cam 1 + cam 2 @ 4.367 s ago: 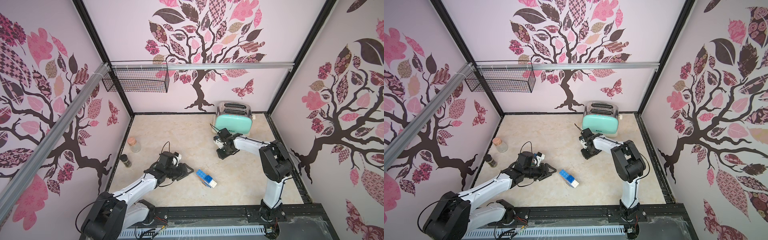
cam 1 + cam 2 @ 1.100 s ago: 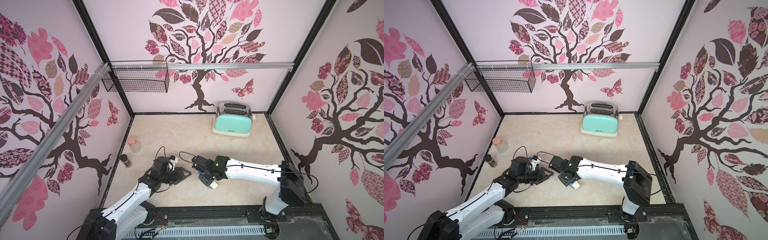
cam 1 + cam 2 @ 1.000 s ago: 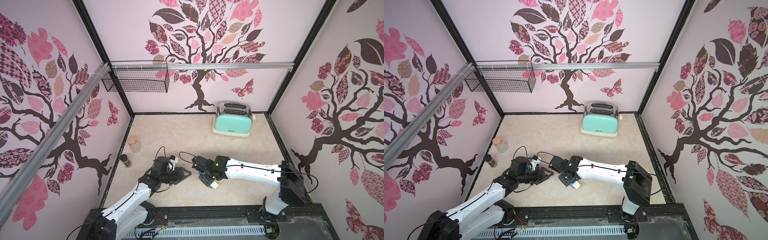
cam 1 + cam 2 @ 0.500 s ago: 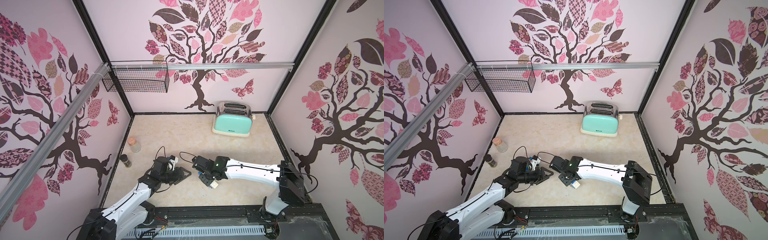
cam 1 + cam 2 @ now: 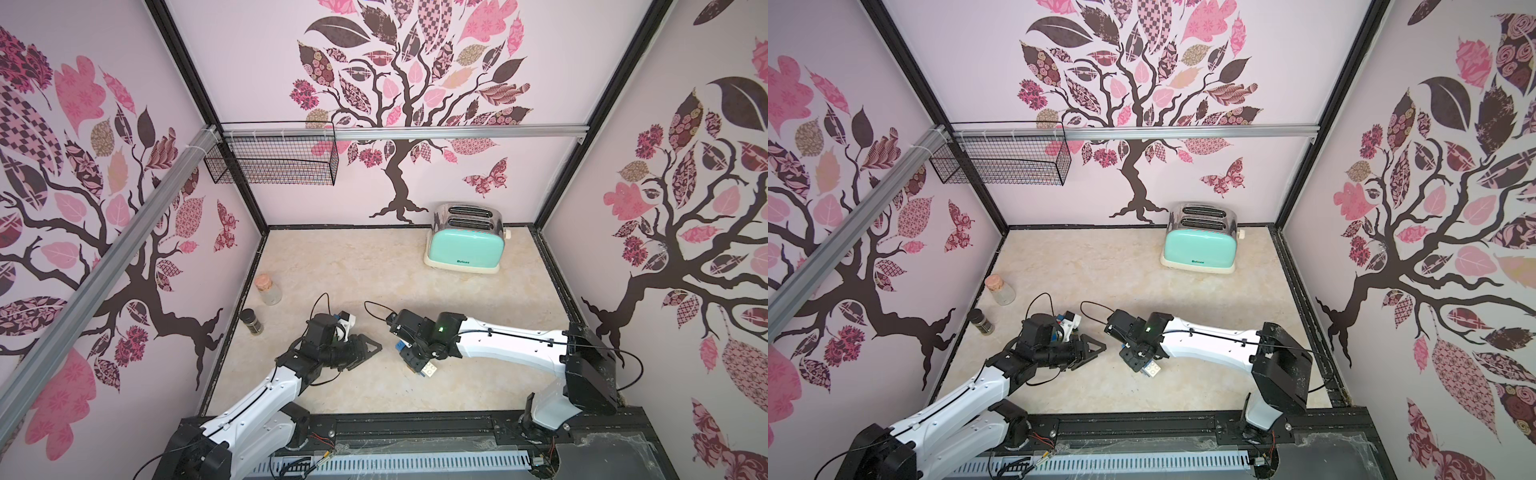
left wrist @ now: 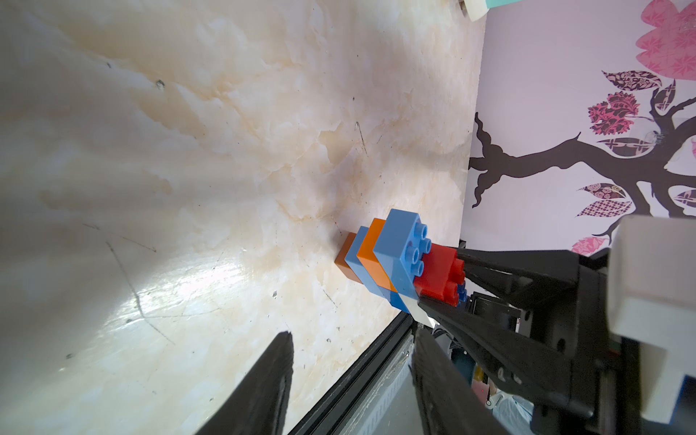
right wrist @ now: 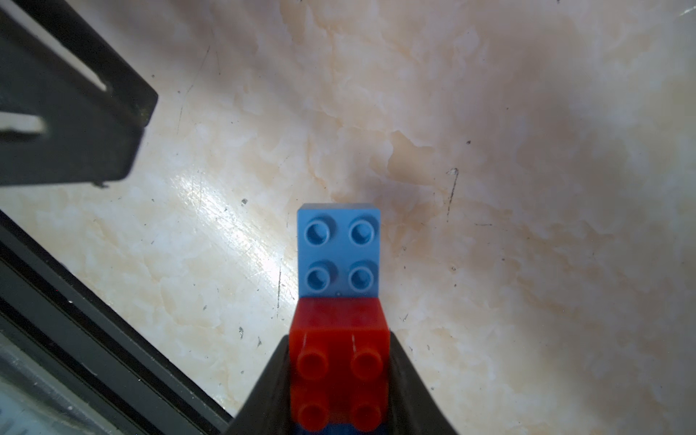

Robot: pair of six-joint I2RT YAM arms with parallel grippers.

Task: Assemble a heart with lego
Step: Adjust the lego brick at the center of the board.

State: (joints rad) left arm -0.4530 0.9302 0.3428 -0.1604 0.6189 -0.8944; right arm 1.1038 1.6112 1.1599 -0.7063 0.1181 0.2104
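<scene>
left hand [image 6: 350, 350] loose, empty, fingers aimed at the pile just beside it | brick stack [image 6: 380, 260] stands on the table [image 6: 188, 150] near its front edge — right hand [image 7: 339, 369] is right on top of it, clenched on the red brick [image 7: 339, 331] | lower layers mostly covered from above, can't tell if red is seated

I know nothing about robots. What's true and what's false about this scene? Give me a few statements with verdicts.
The right pincer grips a red brick. True.
The left pincer also holds a brick. False: it is open and holds nothing.
The toaster is mint green. True.
The brick stack stands at the back beside the toaster. False: it stands near the front edge of the table, below the right pincer.
</scene>
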